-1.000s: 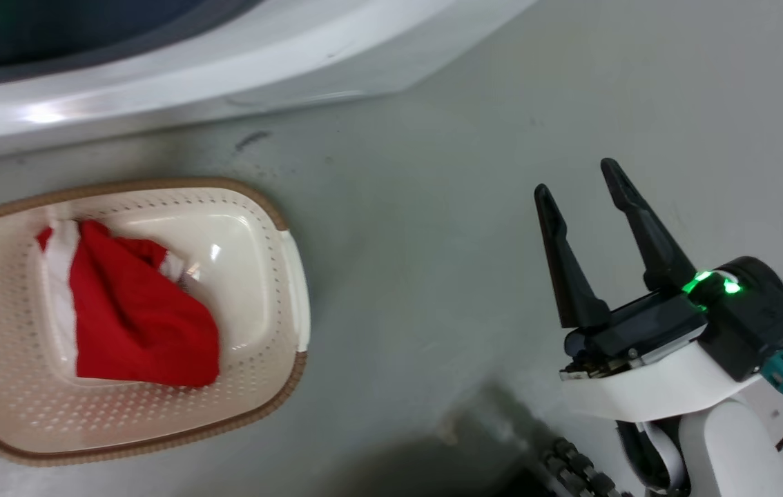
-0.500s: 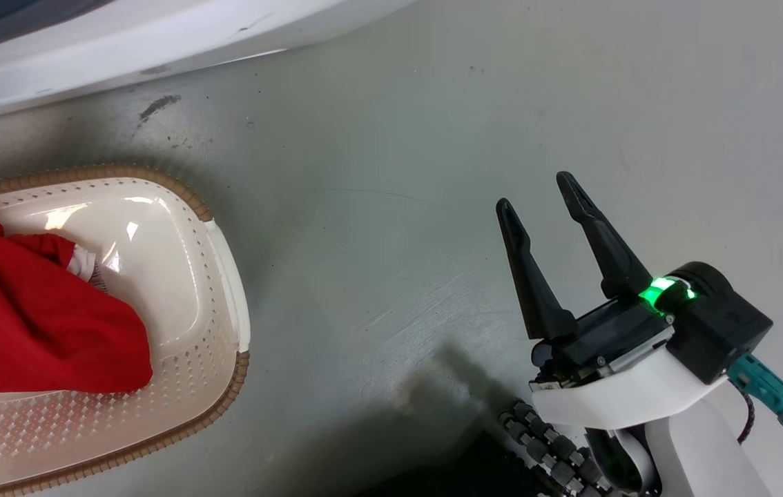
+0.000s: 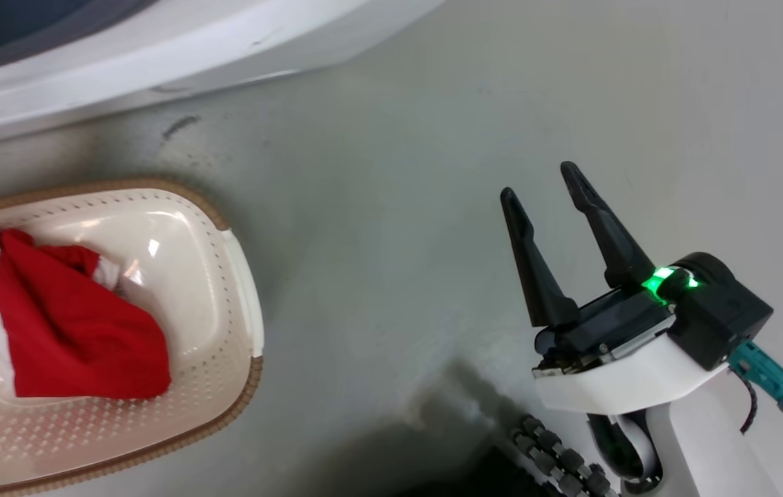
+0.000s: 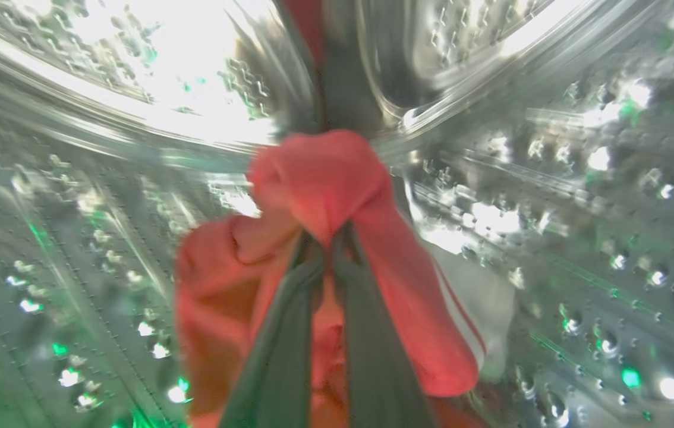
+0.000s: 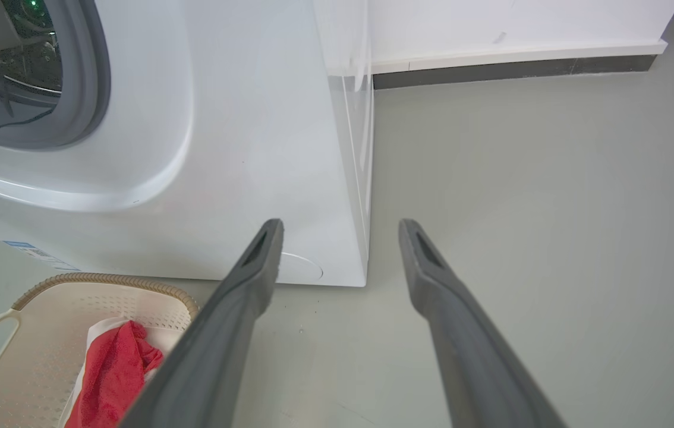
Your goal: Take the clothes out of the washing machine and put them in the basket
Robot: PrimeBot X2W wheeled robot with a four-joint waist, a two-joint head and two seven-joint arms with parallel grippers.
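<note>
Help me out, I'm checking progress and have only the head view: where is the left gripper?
Observer: The left gripper is inside the steel drum, by the left wrist view.
Operator: Holding anything?
Observer: Yes, its jaws are shut on a red garment.
Operator: What does the right wrist view show of the washing machine?
Observer: Its grey seal shows at the upper left.
</note>
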